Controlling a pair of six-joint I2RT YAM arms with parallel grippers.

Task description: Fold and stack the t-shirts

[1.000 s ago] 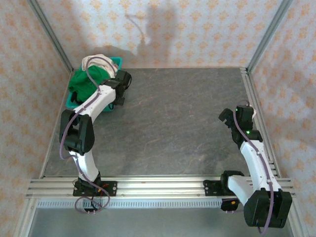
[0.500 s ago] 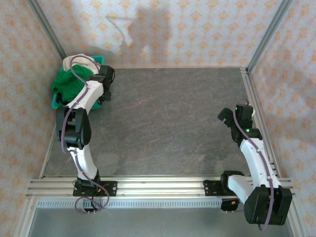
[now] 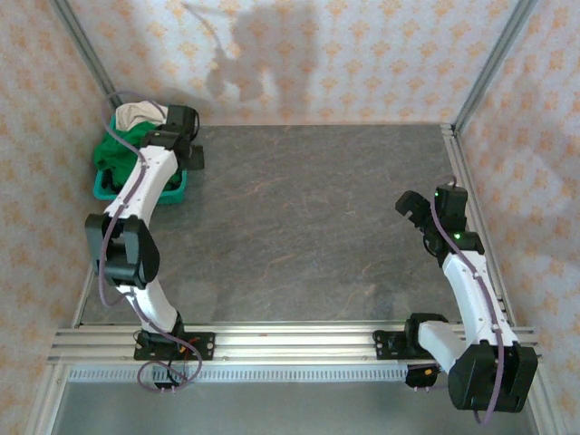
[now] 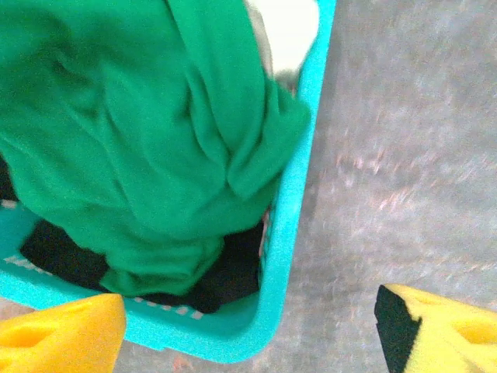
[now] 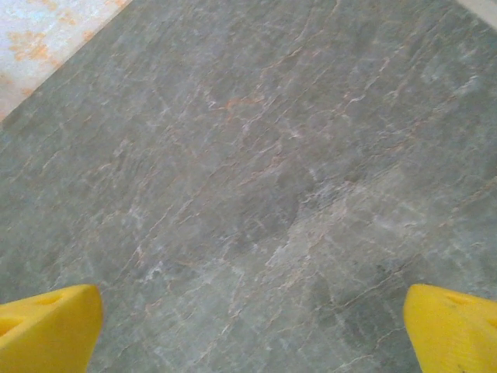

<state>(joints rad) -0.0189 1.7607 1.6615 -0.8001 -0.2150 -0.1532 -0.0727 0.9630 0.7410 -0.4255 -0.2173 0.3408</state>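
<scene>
Grey table (image 3: 317,227) lies below the released right tool (image 5: 248,326); ahead of the released left tool (image 4: 248,330), a green t-shirt (image 4: 140,140) fills the basket (image 4: 295,233).

Your left gripper (image 4: 248,342) hangs over the near wall of the basket (image 4: 299,202). The basket lies ahead and to the gripper's left, and the table (image 4: 404,155) lies ahead and to its right. Inside the basket, the top t-shirt (image 4: 155,140) lies over a second t-shirt (image 4: 225,272), which is nearest the gripper. A third t-shirt (image 4: 287,31) sits behind both at the far end. Your right gripper (image 5: 248,334) hangs over the table, with the basket well apart on its left.
</scene>
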